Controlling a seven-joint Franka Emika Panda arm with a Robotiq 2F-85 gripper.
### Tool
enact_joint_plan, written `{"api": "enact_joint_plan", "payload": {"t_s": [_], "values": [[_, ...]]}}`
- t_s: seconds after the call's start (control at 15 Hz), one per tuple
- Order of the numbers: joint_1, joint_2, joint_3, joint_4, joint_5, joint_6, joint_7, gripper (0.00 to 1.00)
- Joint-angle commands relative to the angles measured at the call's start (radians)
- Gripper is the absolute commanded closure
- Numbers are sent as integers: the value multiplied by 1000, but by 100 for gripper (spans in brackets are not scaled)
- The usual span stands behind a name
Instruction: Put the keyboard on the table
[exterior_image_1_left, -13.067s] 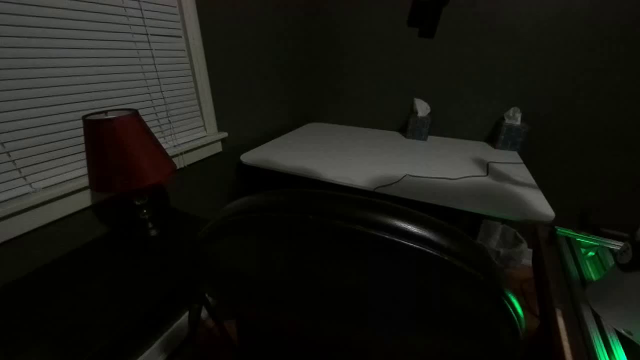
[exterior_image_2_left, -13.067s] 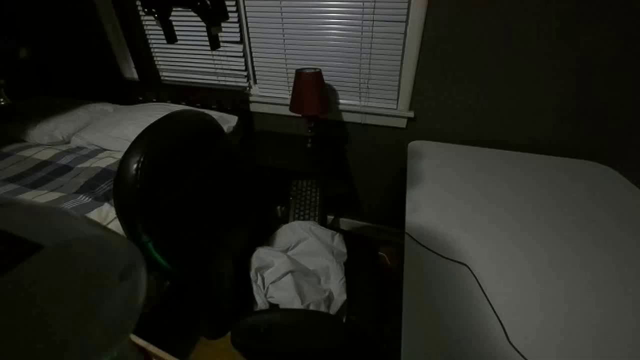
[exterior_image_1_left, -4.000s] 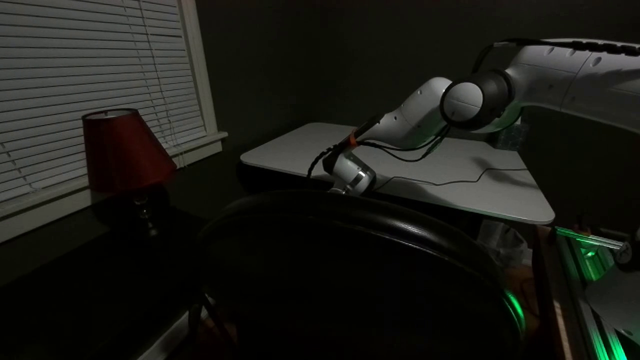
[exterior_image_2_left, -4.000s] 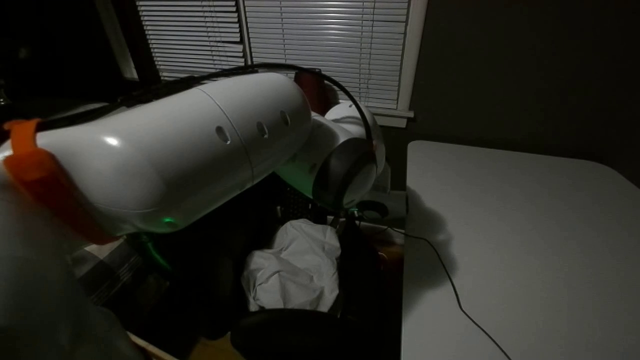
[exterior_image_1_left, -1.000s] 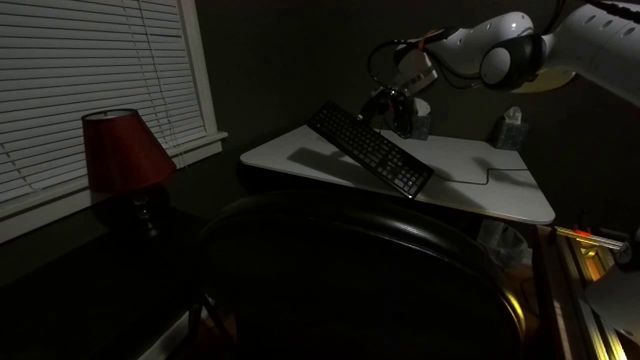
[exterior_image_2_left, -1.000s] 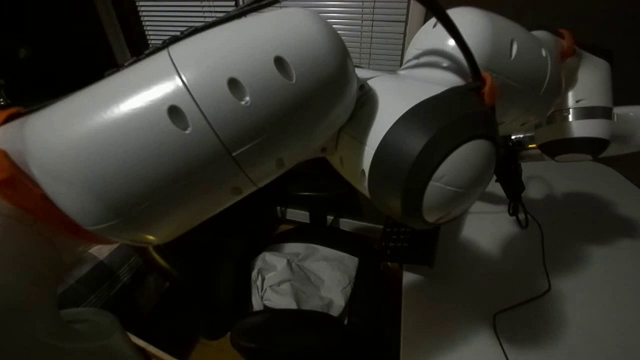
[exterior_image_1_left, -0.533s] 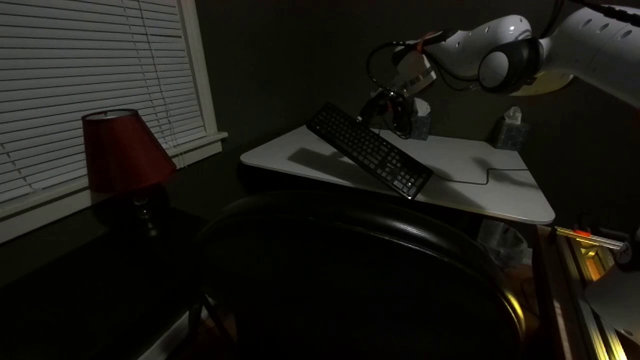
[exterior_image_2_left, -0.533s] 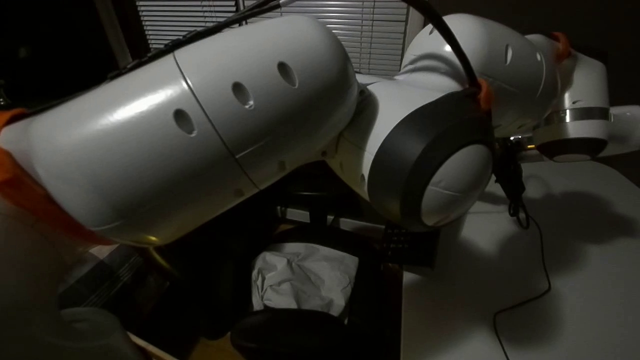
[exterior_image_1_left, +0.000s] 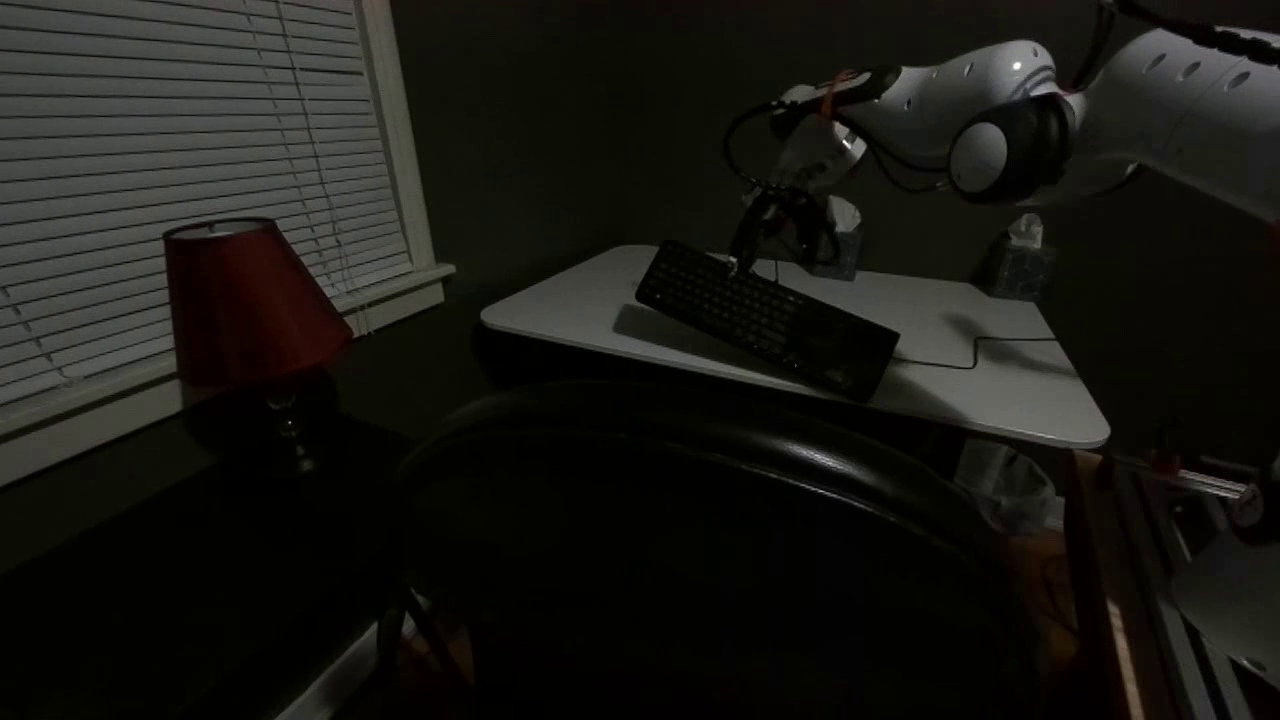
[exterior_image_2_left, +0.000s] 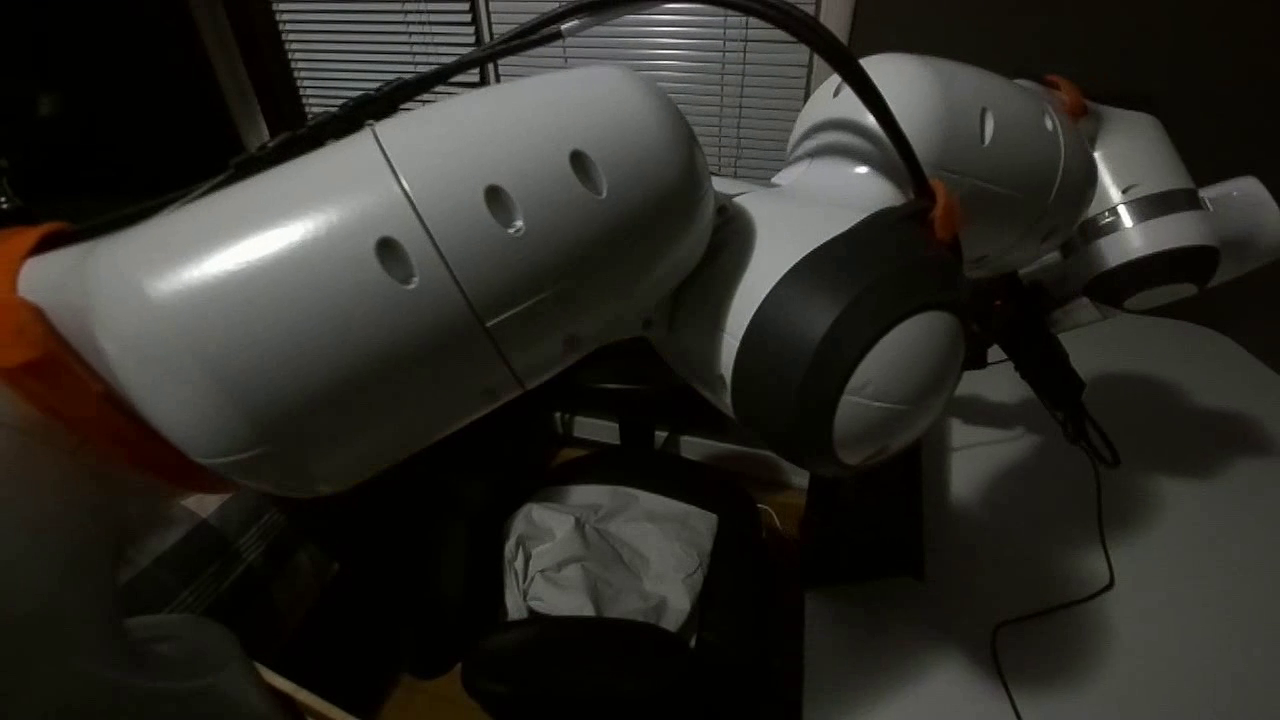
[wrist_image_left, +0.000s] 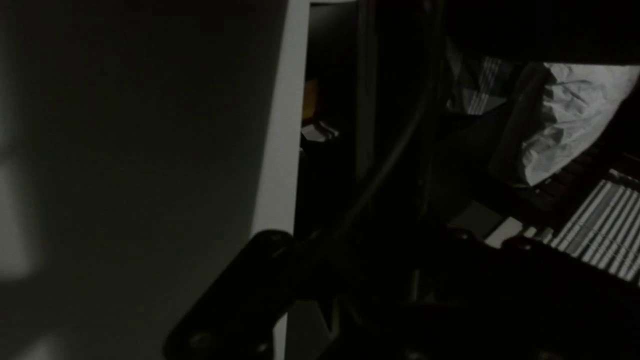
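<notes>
The black keyboard (exterior_image_1_left: 768, 318) hangs tilted over the white table (exterior_image_1_left: 960, 390) near its front edge, left end higher than right. My gripper (exterior_image_1_left: 738, 264) is shut on its far long edge, left of the middle. A shadow lies beneath the raised left end; whether the right end touches the table, I cannot tell. In an exterior view only a dark end of the keyboard (exterior_image_2_left: 868, 525) shows past the arm, at the table's edge. The wrist view is very dark; the table (wrist_image_left: 282, 150) edge runs down it and the jaws are hard to make out.
Tissue boxes (exterior_image_1_left: 845, 245) (exterior_image_1_left: 1022, 268) stand at the table's back. A black cable (exterior_image_2_left: 1105, 540) trails across the tabletop. A dark chair back (exterior_image_1_left: 700, 480) rises in front, and a red lamp (exterior_image_1_left: 250, 300) stands left. White cloth (exterior_image_2_left: 610, 555) lies beside the table.
Over the last second the arm has come down a little; the keyboard has sunk towards the table, shifted slightly right in view and turned less steep. The gripper has kept its hold.
</notes>
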Motion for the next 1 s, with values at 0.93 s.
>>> {"api": "enact_joint_plan", "payload": {"t_s": [0.93], "values": [[2,18,130,150,-418,-156,137,95]]}}
